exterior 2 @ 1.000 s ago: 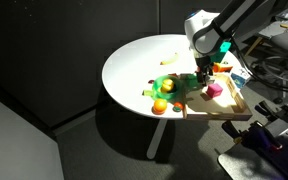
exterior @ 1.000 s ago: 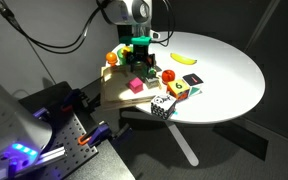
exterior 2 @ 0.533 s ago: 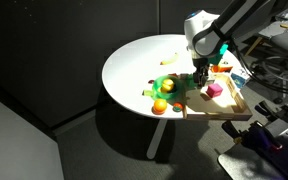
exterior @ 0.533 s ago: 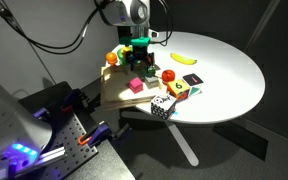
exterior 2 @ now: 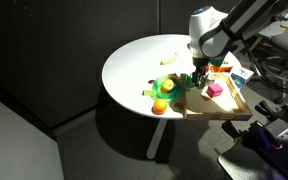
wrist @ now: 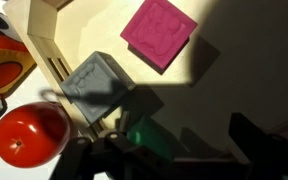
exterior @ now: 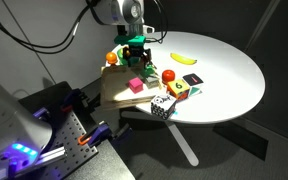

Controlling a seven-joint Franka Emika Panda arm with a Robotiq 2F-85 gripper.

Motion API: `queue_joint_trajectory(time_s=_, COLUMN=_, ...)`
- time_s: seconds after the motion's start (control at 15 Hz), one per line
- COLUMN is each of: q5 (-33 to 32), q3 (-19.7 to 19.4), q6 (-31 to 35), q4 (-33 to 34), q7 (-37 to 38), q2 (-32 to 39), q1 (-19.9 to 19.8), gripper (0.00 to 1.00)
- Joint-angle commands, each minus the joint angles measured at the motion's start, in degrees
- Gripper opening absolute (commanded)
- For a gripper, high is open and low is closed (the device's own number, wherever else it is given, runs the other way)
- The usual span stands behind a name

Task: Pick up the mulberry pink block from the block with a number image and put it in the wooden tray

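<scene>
Tally on the table: five cubes, four fruits, one tray.
One pink block point(exterior: 136, 85), one dark and red-orange block point(exterior: 179, 89), one yellow and red block, one black-and-white dotted cube point(exterior: 161, 106), and the wrist view adds one grey cube point(wrist: 96, 85). Fruit now: one round red fruit point(exterior: 168, 75), one banana point(exterior: 184, 58), one orange point(exterior 2: 160, 107), one yellow fruit. One wooden tray point(exterior: 114, 92), one round white table point(exterior: 229, 70).

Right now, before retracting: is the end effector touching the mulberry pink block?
Apart. Wrist view: the mulberry pink block lies on the wooden tray, clear of the end effector.
</scene>
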Motion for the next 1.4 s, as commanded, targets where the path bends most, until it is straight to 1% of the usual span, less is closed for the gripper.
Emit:
queue_joint_trajectory(time_s=0.0, q5=2.9, q3=1.1, q6=1.1, q4=-5.5, q7=0.0, q2=-5.9, q1=-1.3, gripper=1.00)
queue_joint_trajectory(time_s=0.33, q5=11.8, q3=3.0, q6=1.7, q4=-10.5, q7=-1.2, q2=-11.7, q1=-3.5, gripper=1.00)
queue_joint_trajectory(time_s=0.53, q5=14.9, q3=3.2, q6=2.5, q4=-13.3, q7=-1.0, q2=-15.7, q1=-4.0, gripper=1.00)
queue_joint_trajectory(time_s=0.8, q5=16.4, q3=2.6, q6=2.0, q4=-15.2, q7=-0.2, q2=-20.9, q1=-3.8, gripper=1.00)
queue_joint_trajectory(time_s=1.13, q5=16.4, q3=2.5, q6=0.3, q4=-14.8, q7=0.5, q2=-25.9, q1=-3.4, gripper=1.00)
queue_joint_trajectory(time_s=1.33, q5=15.7, q3=2.6, q6=-4.7, q4=-13.7, q7=0.6, q2=-28.0, q1=-3.1, gripper=1.00)
